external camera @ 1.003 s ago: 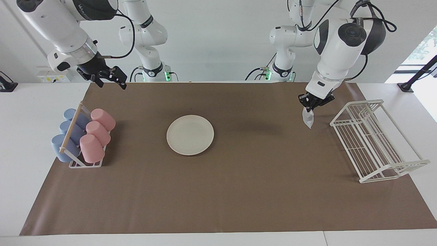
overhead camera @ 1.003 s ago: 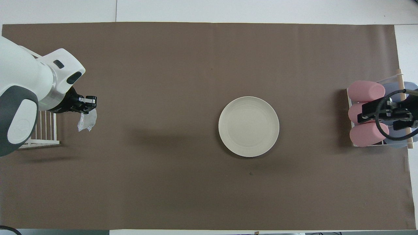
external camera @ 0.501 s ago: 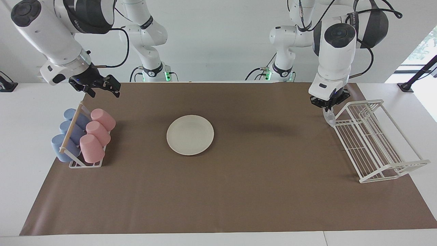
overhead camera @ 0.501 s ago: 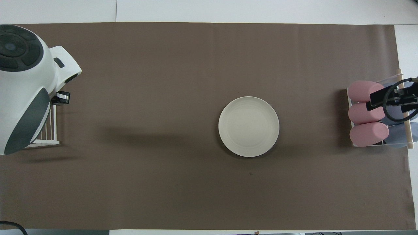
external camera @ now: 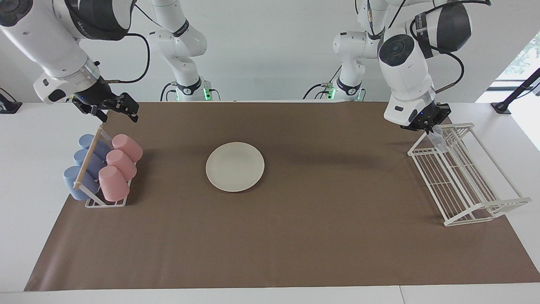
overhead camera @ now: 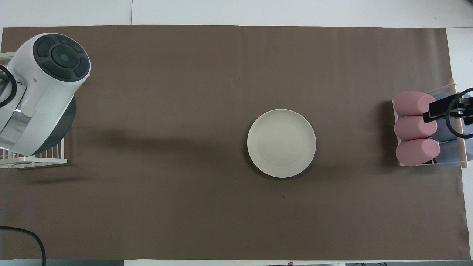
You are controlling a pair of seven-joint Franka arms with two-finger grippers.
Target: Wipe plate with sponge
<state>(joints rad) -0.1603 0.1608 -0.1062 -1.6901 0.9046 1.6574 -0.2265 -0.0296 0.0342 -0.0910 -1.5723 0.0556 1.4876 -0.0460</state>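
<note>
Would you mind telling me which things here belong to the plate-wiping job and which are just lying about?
Part of the job:
- plate, mid-mat
- sponge, held by the shut left gripper over the wire rack

Just lying about:
- wire rack
- cup rack with pink cups and blue cups; the open right gripper hangs over it

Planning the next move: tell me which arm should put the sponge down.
Left. The left gripper is shut on the sponge, over the wire rack. The right gripper hangs open by the cup rack, holding nothing.
</note>
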